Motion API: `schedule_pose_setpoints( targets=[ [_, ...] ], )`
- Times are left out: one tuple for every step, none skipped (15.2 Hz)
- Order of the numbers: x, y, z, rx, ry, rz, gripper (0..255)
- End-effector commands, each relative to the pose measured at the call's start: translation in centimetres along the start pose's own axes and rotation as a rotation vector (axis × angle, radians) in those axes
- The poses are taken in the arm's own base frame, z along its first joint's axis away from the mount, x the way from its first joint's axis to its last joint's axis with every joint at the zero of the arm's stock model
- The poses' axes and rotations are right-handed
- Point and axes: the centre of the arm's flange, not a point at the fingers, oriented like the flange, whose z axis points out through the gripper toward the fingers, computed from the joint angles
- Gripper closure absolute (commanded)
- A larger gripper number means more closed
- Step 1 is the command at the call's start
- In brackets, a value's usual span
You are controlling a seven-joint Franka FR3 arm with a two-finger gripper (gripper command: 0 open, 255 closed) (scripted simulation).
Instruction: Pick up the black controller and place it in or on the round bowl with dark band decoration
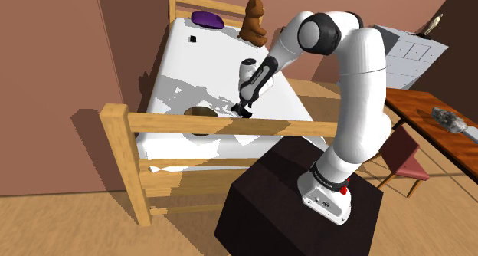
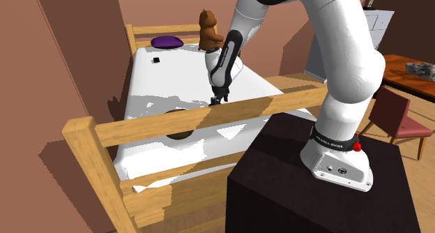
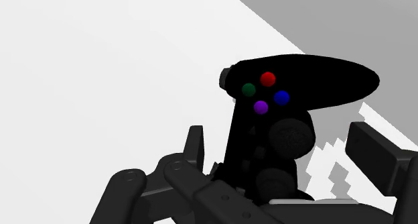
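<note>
The wooden-framed bed with white mattress [image 1: 184,70] fills the shoulder view's left half and carries both task items. The white Franka arm [image 1: 360,101] reaches down to mid-frame. The round dark bowl [image 1: 201,111] sits just left of it, partly behind the wooden rail [image 1: 230,126]. The all-black two-finger pincer [image 1: 239,111] is released, its fingers flanking the black controller with coloured buttons [image 3: 268,115] without contact, presumably positioned for clenching.

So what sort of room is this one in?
Most likely a bedroom: a wooden-framed bed with a white mattress, a purple pillow and a brown teddy bear at its far end, plus a desk and chair nearby.
</note>
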Motion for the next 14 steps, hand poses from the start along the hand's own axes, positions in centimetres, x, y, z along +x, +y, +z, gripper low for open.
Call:
schedule_pose_setpoints(
  targets=[
    [0.03, -0.04, 0.97, 0.0, 0.0, 0.0, 0],
    [0.03, -0.04, 0.97, 0.0, 0.0, 0.0, 0],
    [0.03, -0.04, 0.97, 0.0, 0.0, 0.0, 0],
    [0.03, -0.04, 0.97, 0.0, 0.0, 0.0, 0],
    [0.03, -0.04, 0.97, 0.0, 0.0, 0.0, 0],
    [0.03, -0.04, 0.97, 0.0, 0.0, 0.0, 0],
    [0.03, -0.04, 0.97, 0.0, 0.0, 0.0, 0],
    [0.03, -0.04, 0.96, 0.0, 0.0, 0.0, 0],
    [0.03, -0.04, 0.96, 0.0, 0.0, 0.0, 0],
    [0.03, -0.04, 0.96, 0.0, 0.0, 0.0, 255],
    [0.03, -0.04, 0.96, 0.0, 0.0, 0.0, 255],
    [0.03, -0.04, 0.96, 0.0, 0.0, 0.0, 255],
    [0.03, -0.04, 0.97, 0.0, 0.0, 0.0, 255],
    [0.03, -0.04, 0.97, 0.0, 0.0, 0.0, 255]
  ],
)
